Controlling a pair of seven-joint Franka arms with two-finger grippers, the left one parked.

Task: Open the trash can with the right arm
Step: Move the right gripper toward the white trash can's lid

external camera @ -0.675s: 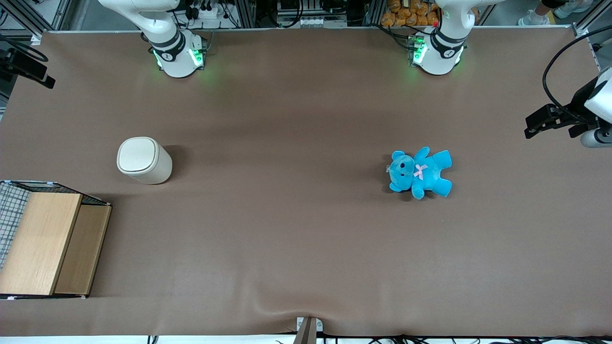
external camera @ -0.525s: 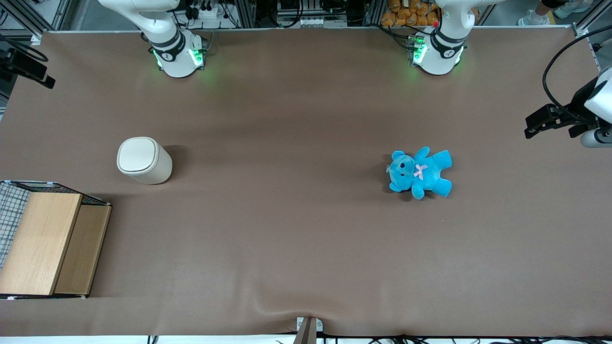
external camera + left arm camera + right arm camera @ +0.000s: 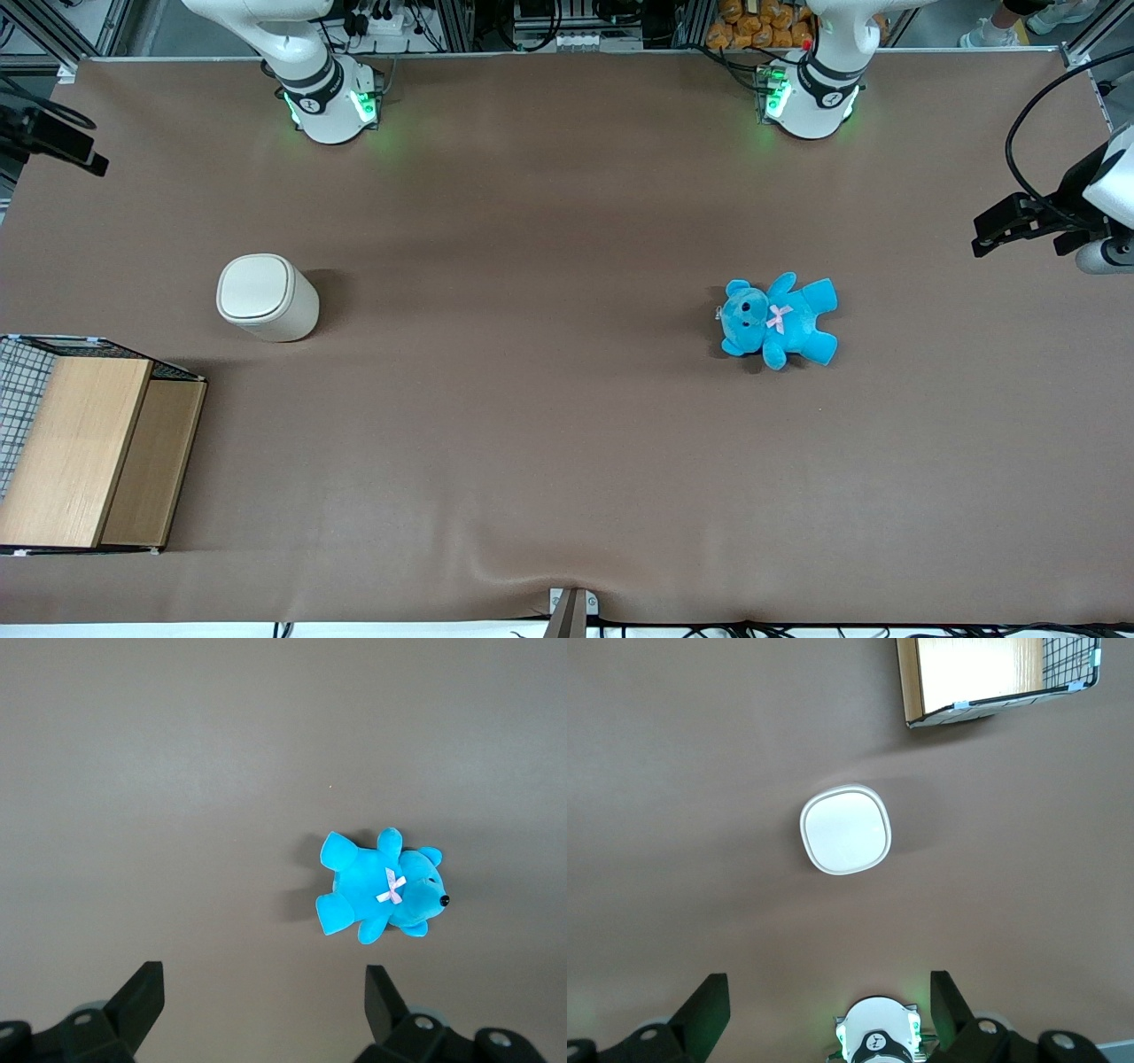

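The trash can (image 3: 266, 297) is a small cream-white bin standing upright on the brown table, its rounded-square lid shut. It also shows from above in the right wrist view (image 3: 845, 829). My right gripper (image 3: 830, 1010) hangs high above the table, open, with both black fingers (image 3: 711, 1005) spread wide and nothing between them. The can lies well below it and apart from it. In the front view only a black part of the gripper (image 3: 55, 142) shows at the working arm's end of the table, farther from the camera than the can.
A wooden box (image 3: 89, 452) with a wire-mesh side stands nearer to the front camera than the can, and shows in the right wrist view (image 3: 979, 669). A blue teddy bear (image 3: 780, 319) lies toward the parked arm's end. The right arm's base (image 3: 328, 97) is at the table's back edge.
The black gripper part at the edge of the front view has shifted slightly toward the front camera. The trash can, the bear and the box have not moved.
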